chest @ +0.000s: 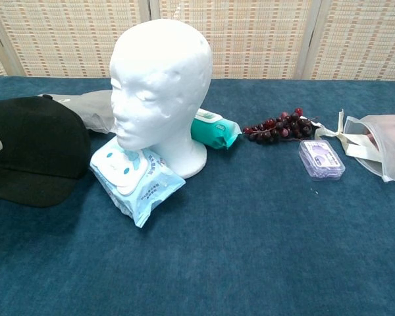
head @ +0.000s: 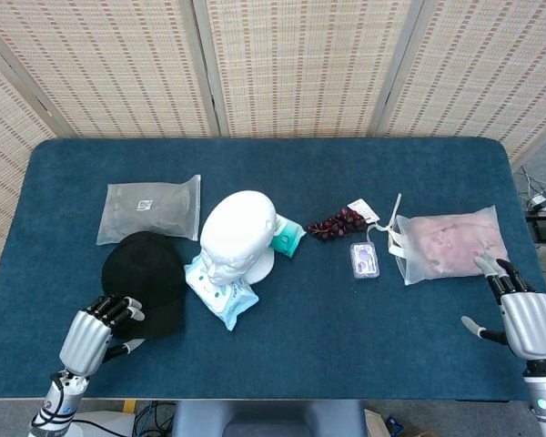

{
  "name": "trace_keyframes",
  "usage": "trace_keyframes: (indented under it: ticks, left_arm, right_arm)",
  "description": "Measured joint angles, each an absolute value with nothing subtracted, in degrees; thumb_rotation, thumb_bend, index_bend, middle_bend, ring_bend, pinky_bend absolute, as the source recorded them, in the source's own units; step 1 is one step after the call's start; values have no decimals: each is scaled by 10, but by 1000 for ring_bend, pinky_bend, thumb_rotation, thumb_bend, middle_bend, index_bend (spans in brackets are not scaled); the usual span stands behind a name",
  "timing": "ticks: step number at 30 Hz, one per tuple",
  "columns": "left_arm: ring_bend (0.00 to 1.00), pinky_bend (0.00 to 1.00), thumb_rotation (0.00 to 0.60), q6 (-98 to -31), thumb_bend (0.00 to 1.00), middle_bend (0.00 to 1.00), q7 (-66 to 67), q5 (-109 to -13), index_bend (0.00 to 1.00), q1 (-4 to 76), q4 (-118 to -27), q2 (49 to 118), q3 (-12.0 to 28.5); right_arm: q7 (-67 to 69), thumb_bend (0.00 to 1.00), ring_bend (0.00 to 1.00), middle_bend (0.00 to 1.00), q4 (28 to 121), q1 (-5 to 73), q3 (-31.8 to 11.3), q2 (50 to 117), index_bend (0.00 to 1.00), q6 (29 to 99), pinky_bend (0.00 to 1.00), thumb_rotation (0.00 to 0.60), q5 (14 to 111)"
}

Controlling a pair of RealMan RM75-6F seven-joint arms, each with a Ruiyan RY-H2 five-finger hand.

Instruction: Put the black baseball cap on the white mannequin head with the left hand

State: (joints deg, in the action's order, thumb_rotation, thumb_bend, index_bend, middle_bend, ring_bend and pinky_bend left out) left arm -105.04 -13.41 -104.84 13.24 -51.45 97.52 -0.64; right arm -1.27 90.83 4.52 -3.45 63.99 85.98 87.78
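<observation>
The left robot hand (head: 98,330) moves above the near left of the blue tabletop (head: 346,346), its fingers curled near the brim edge of the black baseball cap (head: 146,278); whether it actually grips the cap cannot be told. The cap lies flat, with a grey plastic packet (head: 150,209) just behind it. Right of the cap stands the white mannequin head (head: 235,237), upright and bare, its base touching a light blue wipes pack (head: 223,296) in front and a teal pack (head: 287,235) behind. Further right lie dark grapes (head: 338,223), a small clear purple case (head: 364,259) and a translucent pink bag (head: 450,244). The right robot hand (head: 519,309) hovers spread and empty near the bag's corner.
</observation>
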Motion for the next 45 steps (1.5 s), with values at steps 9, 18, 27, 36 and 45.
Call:
trace_keyframes:
  ticks: [9,18,27,36,45]
  left_arm:
    - [313,440,600,-1057,247,452,-156,-1046,518,142,-490,992,-7]
    - [313,440,600,-1056,308,452,-159,-1041,518,147,-486,996,-10]
    - [313,440,600,-1064,327,452,-167,-1036,523,149,-483,999,-10]
    - [313,440,600,-1077,357,452,-170,-1036,590,152,-478,1002,-8]
    - [313,440,600,-1098,360,452,-153,-1044,611,159,-479,994,-3]
  right_arm:
    - [-8,0,130,220,908,45,-35,638,102,860,424,600,877]
    - [-4,0,130,219,908,44,-35,637,102,861,424,600,878]
    - [-4,0,130,220,907,44,-35,637,102,862,424,600,879]
    - [-1,0,130,220,907,43,-35,636,102,864,424,600,879]
    - [0,0,130,220,907,42,-34,636,102,866,424,600,882]
